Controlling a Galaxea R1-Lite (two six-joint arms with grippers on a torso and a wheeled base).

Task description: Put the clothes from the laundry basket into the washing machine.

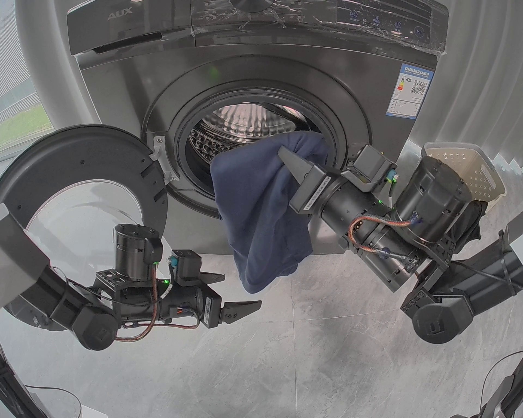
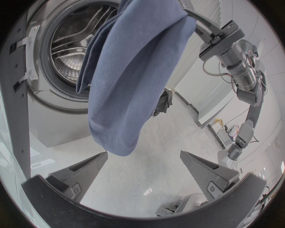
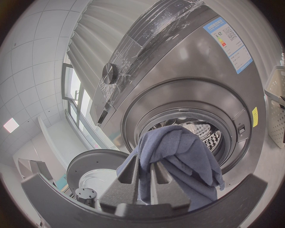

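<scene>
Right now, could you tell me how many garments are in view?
2. A navy garment hangs from the right gripper at the washing machine opening; a black garment lies by the laundry basket. Others may be hidden.

Head camera high, tilted down at the washing machine (image 1: 261, 71); both wrist cameras low, close, toward that same machine.

You see a blue-edged label (image 1: 409, 91) with a coloured scale and square code at the washing machine's (image 1: 120, 92) upper right, a logo (image 1: 119, 13) upper left, panel icons (image 1: 384, 23) and a yellow sticker (image 3: 254, 116); the fine print is unreadable.
</scene>
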